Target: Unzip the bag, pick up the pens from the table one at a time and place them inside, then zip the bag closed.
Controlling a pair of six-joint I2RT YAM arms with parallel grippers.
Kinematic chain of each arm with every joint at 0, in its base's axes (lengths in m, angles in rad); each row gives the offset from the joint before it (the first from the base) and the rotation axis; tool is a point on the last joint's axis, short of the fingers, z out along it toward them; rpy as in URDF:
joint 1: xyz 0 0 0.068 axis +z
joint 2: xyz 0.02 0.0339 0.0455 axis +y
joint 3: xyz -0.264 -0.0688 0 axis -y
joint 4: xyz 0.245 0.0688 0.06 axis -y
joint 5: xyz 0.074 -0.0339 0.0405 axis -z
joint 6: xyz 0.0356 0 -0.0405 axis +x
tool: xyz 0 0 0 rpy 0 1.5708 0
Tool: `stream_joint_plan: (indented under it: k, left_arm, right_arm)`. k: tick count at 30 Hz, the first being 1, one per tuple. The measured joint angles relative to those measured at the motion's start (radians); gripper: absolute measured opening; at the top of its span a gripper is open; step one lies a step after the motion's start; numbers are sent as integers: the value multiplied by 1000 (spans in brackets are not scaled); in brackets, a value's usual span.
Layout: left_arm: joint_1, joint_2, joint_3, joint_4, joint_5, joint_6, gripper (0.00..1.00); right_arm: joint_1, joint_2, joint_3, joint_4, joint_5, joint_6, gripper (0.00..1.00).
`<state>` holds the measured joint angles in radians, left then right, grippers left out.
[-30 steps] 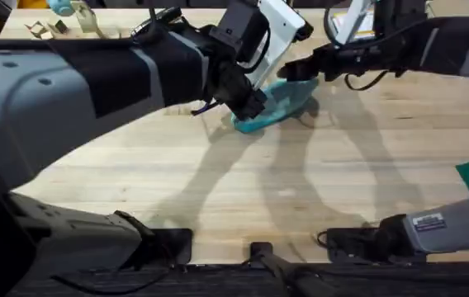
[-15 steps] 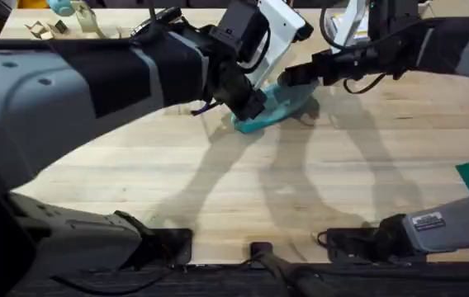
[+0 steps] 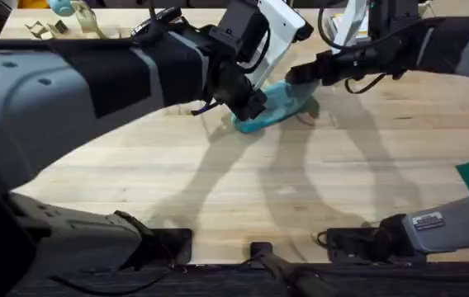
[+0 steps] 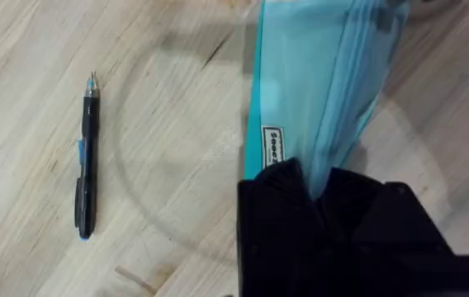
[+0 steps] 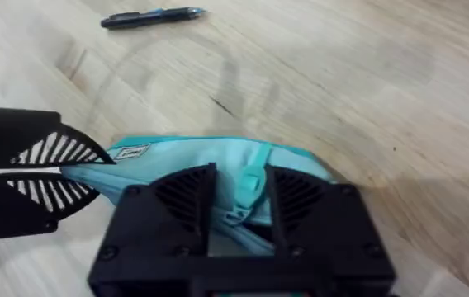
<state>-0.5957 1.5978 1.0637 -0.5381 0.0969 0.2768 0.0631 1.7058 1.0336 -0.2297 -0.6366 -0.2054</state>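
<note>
Standing over the counter [image 3: 243, 181], I note the teal pouch [image 3: 277, 106] at mid-far field, its long axis running between the two arms. The left tool [image 3: 249, 106] meets its near-left end, the right tool [image 3: 296, 76] its far-right end.

From the left wrist, the black fingers [image 4: 272, 186] are clamped on the labelled end of the pouch [image 4: 317, 82]. One black pen [image 4: 86, 169] lies apart on the wood, roughly parallel to the pouch.

From the right wrist, the right tool [image 5: 240, 198] brackets the zipper pull [image 5: 251, 180], fingers either side; contact cannot be confirmed. The left tool [image 5: 61, 169] pinches the opposite end. Pouch contents are not visible; the pen [image 5: 153, 16] remains outside.
</note>
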Motion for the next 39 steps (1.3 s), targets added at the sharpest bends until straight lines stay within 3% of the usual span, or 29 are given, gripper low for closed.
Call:
stream_joint_plan:
  k: [10, 20, 39]
  left_arm:
    - [0, 0, 0, 0, 2, 0, 42]
    - [0, 0, 0, 0, 4, 0, 42]
    - [0, 0, 0, 0, 14, 0, 42]
  right_arm:
    - [-1, -1, 0, -5, 12, 4, 40]
    - [-1, -61, 0, -16, 20, 4, 27]
    - [-1, -129, 2, -201, 12, 9, 28]
